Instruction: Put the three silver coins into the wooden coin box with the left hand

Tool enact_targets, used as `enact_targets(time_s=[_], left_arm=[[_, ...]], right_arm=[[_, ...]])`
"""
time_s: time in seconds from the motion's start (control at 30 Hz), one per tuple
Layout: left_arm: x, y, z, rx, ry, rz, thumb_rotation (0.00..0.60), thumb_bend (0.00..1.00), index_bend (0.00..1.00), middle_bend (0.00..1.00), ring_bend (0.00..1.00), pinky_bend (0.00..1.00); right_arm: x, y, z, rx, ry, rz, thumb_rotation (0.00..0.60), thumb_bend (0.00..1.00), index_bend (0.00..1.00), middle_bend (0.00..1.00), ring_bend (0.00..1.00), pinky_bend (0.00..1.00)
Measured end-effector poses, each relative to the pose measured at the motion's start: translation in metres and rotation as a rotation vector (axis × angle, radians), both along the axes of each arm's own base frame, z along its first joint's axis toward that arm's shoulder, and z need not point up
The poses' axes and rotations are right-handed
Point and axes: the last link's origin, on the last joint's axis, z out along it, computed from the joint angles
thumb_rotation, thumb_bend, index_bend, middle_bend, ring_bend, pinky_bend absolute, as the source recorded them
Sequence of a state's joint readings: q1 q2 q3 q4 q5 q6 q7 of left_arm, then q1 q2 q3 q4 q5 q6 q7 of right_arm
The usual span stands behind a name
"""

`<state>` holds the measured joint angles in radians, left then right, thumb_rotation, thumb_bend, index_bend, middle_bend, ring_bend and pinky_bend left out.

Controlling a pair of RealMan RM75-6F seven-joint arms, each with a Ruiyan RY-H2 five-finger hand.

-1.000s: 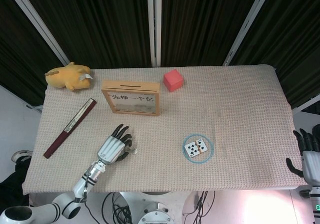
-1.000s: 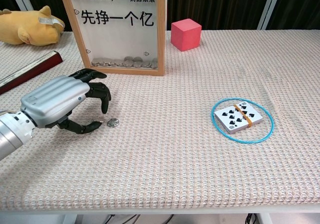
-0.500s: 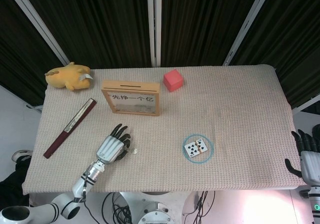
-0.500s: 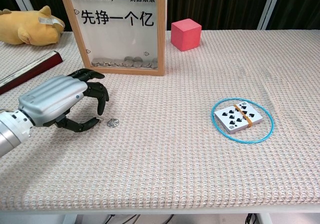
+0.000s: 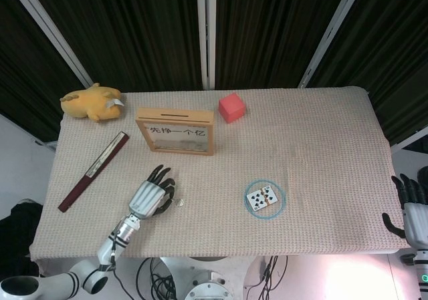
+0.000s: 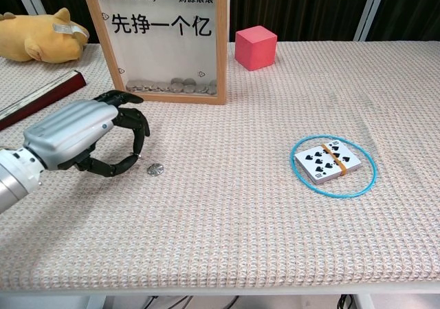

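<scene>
Judging by the single silver coin (image 6: 156, 168) lying loose on the tabletop (image 6: 261, 233) and the pile behind the window of the wooden coin box (image 6: 154, 39), part of the task looked done, though I could not tell which coins were new. That last coin lay just beside the left hand (image 6: 86, 135), whose fingers (image 6: 134, 126) were curled in, thumb nearly meeting them, on another coin. A second earlier they were spread wider. The right hand (image 5: 414, 210) hung off the right edge, fingers apart, unchanged.
</scene>
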<state>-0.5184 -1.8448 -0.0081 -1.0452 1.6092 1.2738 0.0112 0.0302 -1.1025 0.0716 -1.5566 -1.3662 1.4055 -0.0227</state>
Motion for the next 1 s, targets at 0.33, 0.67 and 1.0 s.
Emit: enact_targets(time_s=[0.33, 0.67, 1.0], left_arm=[[0.023, 0.007, 0.064, 0.142, -0.135, -0.022, 0.600, 0.46, 0.63, 0.35, 0.09, 0.05], [0.064, 0.047, 0.167, 0.377, -0.236, -0.021, 0.600, 0.46, 0.63, 0.34, 0.09, 0.05], [0.106, 0.113, 0.177, 0.317, -0.250, 0.005, 0.600, 0.46, 0.64, 0.34, 0.09, 0.05]], right_arm=[[0.006, -0.002, 0.000, -0.009, -0.001, 0.027, 0.600, 0.30, 0.00, 0.00, 0.00, 0.00], [0.011, -0.004, -0.001, -0.013, -0.001, 0.046, 0.600, 0.30, 0.00, 0.00, 0.00, 0.00], [0.019, -0.010, -0.006, 0.003, 0.000, 0.061, 0.600, 0.30, 0.00, 0.00, 0.00, 0.00]])
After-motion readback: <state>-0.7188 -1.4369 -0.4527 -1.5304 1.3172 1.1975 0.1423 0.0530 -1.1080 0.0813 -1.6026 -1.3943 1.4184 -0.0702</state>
